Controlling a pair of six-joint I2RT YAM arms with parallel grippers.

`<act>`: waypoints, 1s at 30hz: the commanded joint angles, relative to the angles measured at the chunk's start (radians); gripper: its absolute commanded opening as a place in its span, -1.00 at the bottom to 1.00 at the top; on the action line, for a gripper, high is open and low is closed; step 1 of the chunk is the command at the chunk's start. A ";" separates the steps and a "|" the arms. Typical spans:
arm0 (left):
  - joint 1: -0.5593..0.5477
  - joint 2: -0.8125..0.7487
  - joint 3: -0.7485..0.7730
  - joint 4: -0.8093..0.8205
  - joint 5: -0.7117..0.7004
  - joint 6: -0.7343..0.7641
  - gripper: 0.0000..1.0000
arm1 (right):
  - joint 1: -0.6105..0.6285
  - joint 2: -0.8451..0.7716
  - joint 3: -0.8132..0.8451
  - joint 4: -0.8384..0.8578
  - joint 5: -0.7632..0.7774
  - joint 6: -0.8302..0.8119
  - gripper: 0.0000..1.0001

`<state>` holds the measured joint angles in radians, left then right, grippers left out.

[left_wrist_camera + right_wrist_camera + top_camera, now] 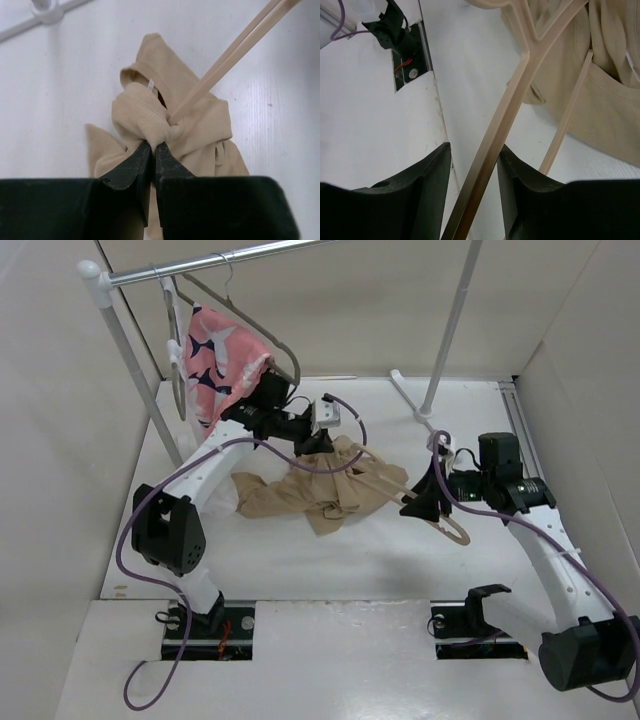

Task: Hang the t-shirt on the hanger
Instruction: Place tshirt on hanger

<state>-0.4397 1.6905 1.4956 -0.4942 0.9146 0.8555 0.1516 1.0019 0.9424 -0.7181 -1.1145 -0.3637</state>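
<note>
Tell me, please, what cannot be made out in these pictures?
Top external: left tool tips, hidden by its own body and the t-shirt.
All views: how far the hanger reaches into the t-shirt; cloth covers it.
Right wrist: whether the right tool clamps the hanger; the bottom edge cuts it off.

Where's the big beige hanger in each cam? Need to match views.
Top external: the large pale beige rounded hanger lies right of centre, running left into the cloth.
Left wrist: two thin bars come from the top right corner down to centre.
Right wrist: one arm runs up the middle, between the right tool fingers.
Shared landmark: the crumpled tan cloth t-shirt.
</note>
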 commanded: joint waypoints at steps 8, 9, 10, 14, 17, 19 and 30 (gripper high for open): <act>-0.068 -0.113 0.159 -0.137 0.179 0.057 -1.00 | -0.004 -0.043 -0.054 0.328 -0.114 0.085 -1.00; -0.068 -0.129 0.160 -0.158 0.197 0.089 -1.00 | -0.004 -0.058 -0.066 0.382 -0.105 0.121 -1.00; -0.080 -0.138 0.160 -0.173 0.207 0.100 -1.00 | -0.013 -0.059 -0.077 0.473 -0.105 0.149 -1.00; -0.090 -0.173 0.169 -0.240 0.221 0.158 -1.00 | -0.038 -0.057 -0.096 0.555 -0.093 0.186 -1.00; -0.090 -0.198 0.149 -0.277 0.172 0.217 -0.85 | -0.038 -0.019 -0.096 0.574 -0.117 0.146 -1.00; -0.090 -0.218 0.101 -0.218 0.103 0.199 -0.32 | -0.038 0.027 -0.084 0.574 -0.146 0.118 -1.00; -0.090 -0.293 -0.101 0.266 -0.214 0.008 0.44 | -0.018 0.023 -0.105 0.574 -0.217 0.086 -1.00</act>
<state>-0.5232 1.4487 1.3991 -0.3943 0.7620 0.9146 0.1318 1.0466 0.8341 -0.2298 -1.2705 -0.2413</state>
